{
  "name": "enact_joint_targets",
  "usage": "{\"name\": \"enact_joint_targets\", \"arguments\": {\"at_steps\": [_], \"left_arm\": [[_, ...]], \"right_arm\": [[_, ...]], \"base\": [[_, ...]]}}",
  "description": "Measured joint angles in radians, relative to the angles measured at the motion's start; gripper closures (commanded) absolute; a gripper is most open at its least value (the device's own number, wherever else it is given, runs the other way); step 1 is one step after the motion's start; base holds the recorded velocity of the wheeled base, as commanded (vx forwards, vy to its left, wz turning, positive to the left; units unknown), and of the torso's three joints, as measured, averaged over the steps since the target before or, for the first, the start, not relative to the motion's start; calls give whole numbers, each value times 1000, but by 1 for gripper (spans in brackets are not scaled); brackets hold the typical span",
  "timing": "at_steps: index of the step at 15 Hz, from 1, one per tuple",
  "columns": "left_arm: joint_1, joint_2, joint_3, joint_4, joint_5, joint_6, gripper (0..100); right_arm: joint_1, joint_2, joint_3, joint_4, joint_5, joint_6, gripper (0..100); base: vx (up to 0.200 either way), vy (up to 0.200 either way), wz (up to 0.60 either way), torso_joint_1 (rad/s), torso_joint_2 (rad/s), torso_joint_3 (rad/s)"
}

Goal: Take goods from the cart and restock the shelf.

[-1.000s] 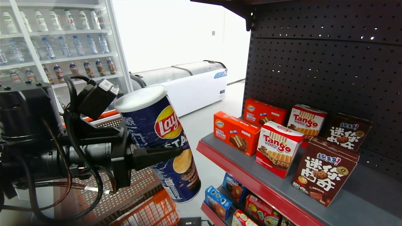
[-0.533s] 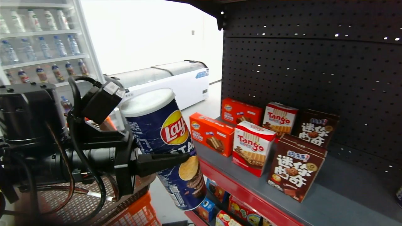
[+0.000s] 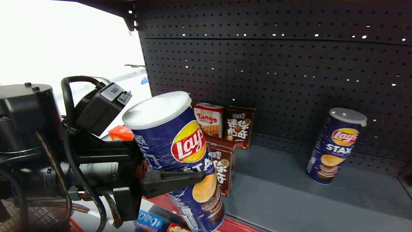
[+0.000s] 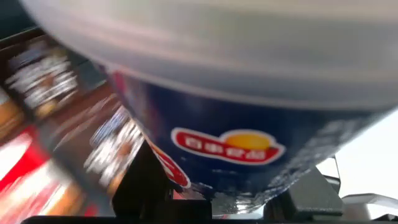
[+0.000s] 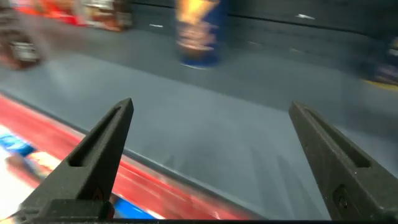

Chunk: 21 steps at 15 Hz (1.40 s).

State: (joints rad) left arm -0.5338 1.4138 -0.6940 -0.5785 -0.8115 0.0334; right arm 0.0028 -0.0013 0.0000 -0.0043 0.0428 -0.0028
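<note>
Panning right along the shelf (image 3: 283,199) since 1.0 s ago, bringing a 2nd chip can (image 3: 334,146) into the right of the frame, upright by the pegboard (image 3: 273,71). Still clamping the tilted 1st chip can (image 3: 175,151) in the left hand (image 3: 173,162) at lower centre. Holding the right hand (image 5: 211,106) wide open, empty, above the shelf.

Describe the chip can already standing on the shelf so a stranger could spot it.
Start at the grey shelf backed by black pegboard. Toward its right end, near the pegboard, stands a tall blue chip can with a pale lid. It stands alone, away from the snack boxes, while its twin can is held in the left gripper.
</note>
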Motion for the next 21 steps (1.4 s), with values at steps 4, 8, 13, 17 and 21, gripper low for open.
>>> {"name": "enact_joint_targets", "arguments": {"at_steps": [4,8,13,17,21], "left_arm": [[-1,-1,0,0,2,0,100],[1,1,1,-1,5,0,100],[11,4,8,-6,8,0,100],[11,2,32,-10,8,0,100],[16,-1,40,-9,9,0,100]], "right_arm": [[0,0,0,0,0,0,0],[0,0,0,1,0,0,0],[0,0,0,0,0,0,0],[0,0,0,0,4,-5,0],[7,12,-8,2,16,-13,0]], "base": [[0,0,-600,6,2,1],[0,0,-450,-2,-1,3],[0,0,0,0,0,0],[0,0,0,0,0,0],[0,0,0,0,0,0]]}}
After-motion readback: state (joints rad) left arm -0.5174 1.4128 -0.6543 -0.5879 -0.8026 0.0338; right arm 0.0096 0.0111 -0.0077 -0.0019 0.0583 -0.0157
